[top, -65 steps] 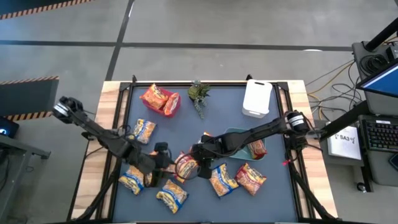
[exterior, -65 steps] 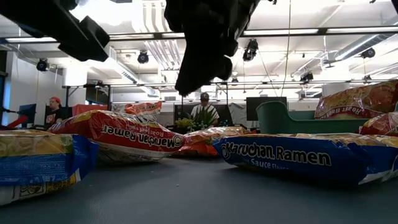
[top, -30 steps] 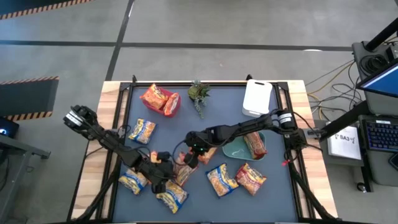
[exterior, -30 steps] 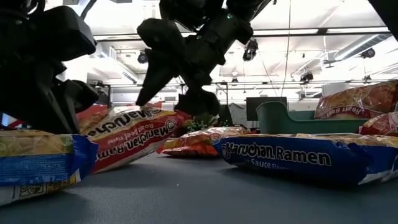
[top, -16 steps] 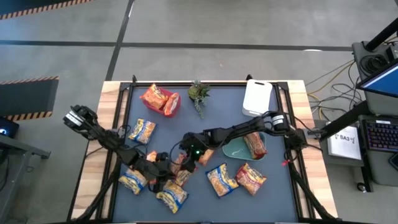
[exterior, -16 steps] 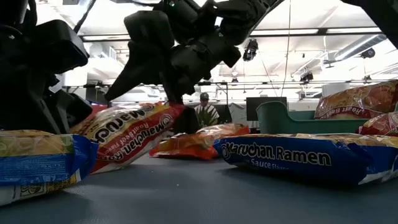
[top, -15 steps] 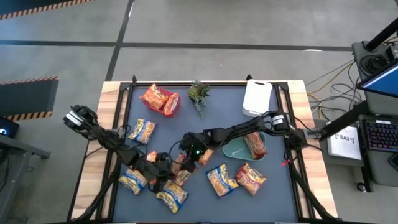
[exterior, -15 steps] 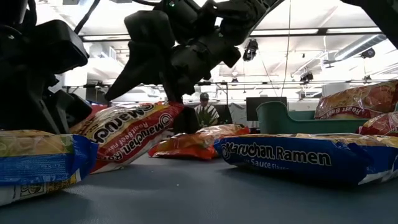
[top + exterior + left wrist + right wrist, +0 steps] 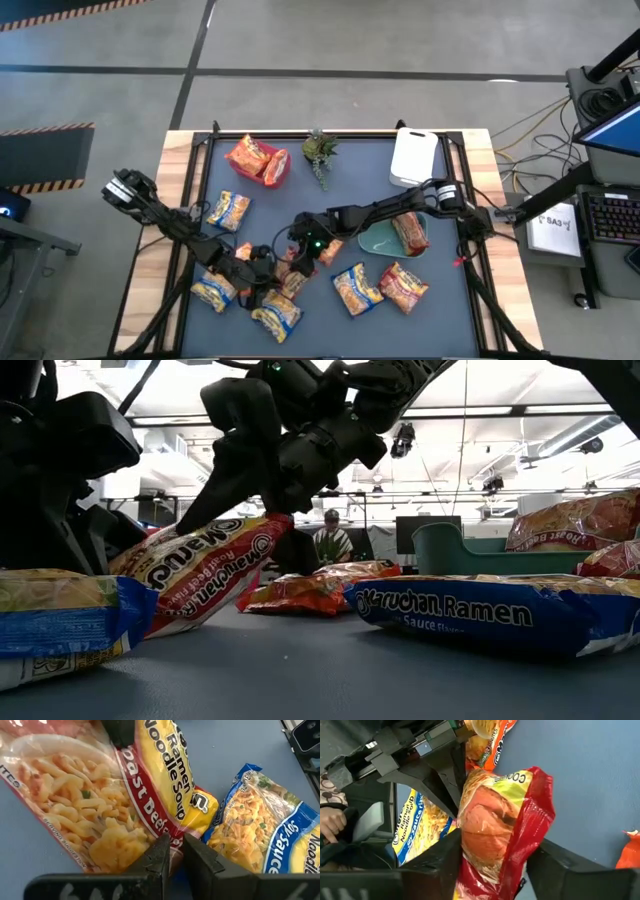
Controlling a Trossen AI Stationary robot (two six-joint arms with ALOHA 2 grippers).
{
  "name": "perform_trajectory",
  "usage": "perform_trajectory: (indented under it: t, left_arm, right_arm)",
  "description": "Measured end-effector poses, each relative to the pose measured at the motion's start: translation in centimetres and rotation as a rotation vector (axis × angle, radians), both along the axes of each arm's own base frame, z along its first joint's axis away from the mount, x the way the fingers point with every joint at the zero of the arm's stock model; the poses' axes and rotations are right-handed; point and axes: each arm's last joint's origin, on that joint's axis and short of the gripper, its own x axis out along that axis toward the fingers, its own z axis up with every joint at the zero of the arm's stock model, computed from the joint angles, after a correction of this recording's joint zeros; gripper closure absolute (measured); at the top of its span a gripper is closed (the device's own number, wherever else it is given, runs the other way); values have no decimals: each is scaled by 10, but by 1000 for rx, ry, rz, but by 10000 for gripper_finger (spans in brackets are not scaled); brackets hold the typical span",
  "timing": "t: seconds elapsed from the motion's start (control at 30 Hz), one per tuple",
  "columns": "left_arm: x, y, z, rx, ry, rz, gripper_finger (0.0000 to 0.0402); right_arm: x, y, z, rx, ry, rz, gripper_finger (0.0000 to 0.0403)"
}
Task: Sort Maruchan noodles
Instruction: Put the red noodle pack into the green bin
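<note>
A red Maruchan noodles packet [image 9: 200, 575] stands tilted near the table's middle, held at its lower end. My left gripper [image 9: 174, 851] is shut on its lower end and my right gripper [image 9: 495, 860] is closing on its raised end. In the high view the left gripper [image 9: 262, 277] and right gripper [image 9: 298, 255] meet over the red packet [image 9: 288, 272]. Yellow-and-blue packets [image 9: 212, 290] [image 9: 277, 315] lie flat beside it. An orange packet [image 9: 320, 588] lies just behind it. My left gripper pinches a thin edge of the red packet [image 9: 172, 840] at its lower end, between the two fingertips. The fingers slant down from the table's left. That end sits low by the table. My right gripper has the packet's raised end [image 9: 470, 845] between its two fingers, one finger [image 9: 445, 857] on each side. It slants down from the table's right. The packet leans up into this gripper, its upper end [image 9: 270, 525] clear of the table.
A teal bin [image 9: 378, 240] at the right holds a red packet [image 9: 412, 232]. Orange [image 9: 358, 290] and red [image 9: 405, 285] packets lie near it. Two orange packets [image 9: 255, 158] and a yellow one [image 9: 228, 210] lie far left. A plant [image 9: 320, 155] and a white container [image 9: 413, 158] stand at the far edge.
My right gripper has sunk a little toward the left gripper, tipped further down and begun to close on the red packet's raised end. The packet now stands steeper, its upper end higher and its lower end now in the left gripper.
</note>
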Motion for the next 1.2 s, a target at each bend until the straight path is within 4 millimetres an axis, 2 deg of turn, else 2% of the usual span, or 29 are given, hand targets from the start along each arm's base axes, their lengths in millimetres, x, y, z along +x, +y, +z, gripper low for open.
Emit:
perform_trajectory:
  t: [0.23, 0.5, 0.8, 1.07, 1.2]
  left_arm:
    - [0, 0, 5, -1, -20, -7, 363]
    - [-1, 2, 16, 30, -74, -23, 363]
    - [-11, 11, 59, 110, -268, -67, 363]
    - [-26, 28, 93, 292, -415, -1, 363]
    - [-30, 36, 110, 446, -494, 57, 363]
  right_arm:
    - [0, 0, 2, -4, -18, 15, 282]
    - [-2, 0, 12, -41, -50, 34, 286]
    - [-19, -4, 44, -166, -32, 20, 289]
    - [-47, -8, 82, -298, 44, -38, 289]
    - [-63, -9, 104, -318, 68, -71, 289]
